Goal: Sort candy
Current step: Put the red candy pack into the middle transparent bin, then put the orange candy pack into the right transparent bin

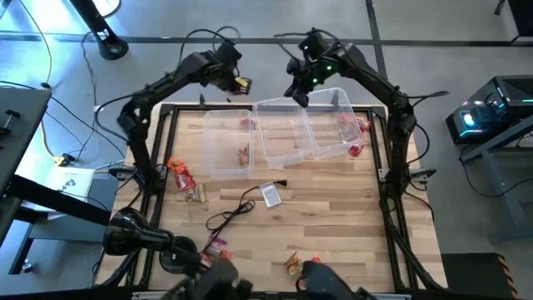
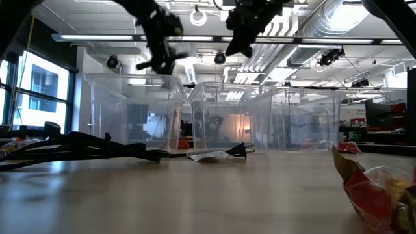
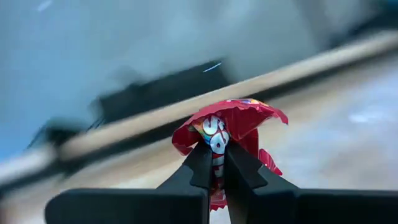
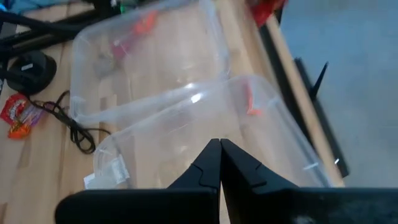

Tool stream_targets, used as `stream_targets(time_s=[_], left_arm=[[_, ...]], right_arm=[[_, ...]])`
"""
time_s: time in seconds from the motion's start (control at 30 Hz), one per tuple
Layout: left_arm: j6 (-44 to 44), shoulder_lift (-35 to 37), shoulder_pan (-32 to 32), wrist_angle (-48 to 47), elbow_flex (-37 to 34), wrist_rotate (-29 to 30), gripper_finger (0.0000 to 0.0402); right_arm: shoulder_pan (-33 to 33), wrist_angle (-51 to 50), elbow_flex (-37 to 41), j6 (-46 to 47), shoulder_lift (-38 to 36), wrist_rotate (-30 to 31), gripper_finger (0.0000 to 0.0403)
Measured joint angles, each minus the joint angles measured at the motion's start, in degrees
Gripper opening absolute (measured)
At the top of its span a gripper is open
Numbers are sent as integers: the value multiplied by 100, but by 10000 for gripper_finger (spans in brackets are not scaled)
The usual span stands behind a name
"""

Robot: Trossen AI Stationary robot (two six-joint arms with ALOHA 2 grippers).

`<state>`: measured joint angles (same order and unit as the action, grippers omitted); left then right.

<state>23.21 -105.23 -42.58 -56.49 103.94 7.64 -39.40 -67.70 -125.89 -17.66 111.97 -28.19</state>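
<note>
Item: crinkly red wrapped candy (image 3: pixel 225 127), clenched in my left pincer (image 3: pixel 216 163) past the bench's far edge; I carry it level over the matching clear plastic bin (image 1: pixel 226 143) before letting go.

- Three clear plastic bins (image 1: pixel 227 143) are counted on the table, side by side.
- Two dark arms are seen, each with one gripper.
- One grey tag (image 1: pixel 271 194) with one black cable (image 1: pixel 236 212) is counted.
- About ten wrapped candy pieces (image 1: pixel 180 172) are visible; an exact count cannot be made.
</note>
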Motion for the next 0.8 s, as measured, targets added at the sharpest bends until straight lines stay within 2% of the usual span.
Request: stream_targets(time_s=[0.13,0.27,0.37,0.47,0.63,0.8], left_arm=[[-370,131,669,765,3,-307,10],[-822,-10,1310,1562,0,-295,12],[-989,-208,1633,1975,-1,-124,30],[-982,-360,1751,2006,-2,-261,70],[-959,-479,1828,1356,-2,-564,153],[-1094,-444,1719,1375,47,-490,214]], right_arm=[[-124,257,-6,-3,-321,-93,0],[-211,417,-9,263,-451,-98,0],[-244,371,-9,411,-466,-95,0],[-262,200,-2,474,-468,-97,0],[-262,21,2,464,-468,-95,0],[-262,84,2,460,-468,-95,0]])
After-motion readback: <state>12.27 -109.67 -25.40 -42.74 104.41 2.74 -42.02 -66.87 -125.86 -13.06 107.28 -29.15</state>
